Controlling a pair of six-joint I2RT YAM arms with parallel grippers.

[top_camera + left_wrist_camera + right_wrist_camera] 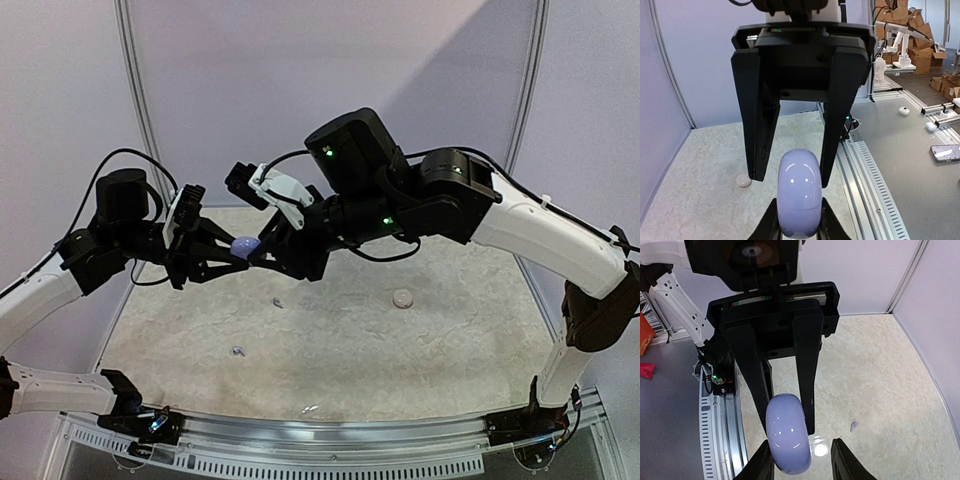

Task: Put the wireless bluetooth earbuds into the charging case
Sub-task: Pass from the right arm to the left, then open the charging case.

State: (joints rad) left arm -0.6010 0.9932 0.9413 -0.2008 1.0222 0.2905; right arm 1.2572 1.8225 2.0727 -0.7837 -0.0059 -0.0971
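Two tiny pale specks on the table look to be the earbuds: the nearer earbud and the farther earbud. They are probably feather-light and apt to skitter, so each wants a gentle pinch.

Beyond them, held above the surface, is the charging case. The left gripper is clamped snugly on its lower end. The right gripper stands part open around it, with a gap on one side. The glossy, hard, rounded shell seems light and slippery. It is best gripped across its flatter sides, below the faint lid seam.
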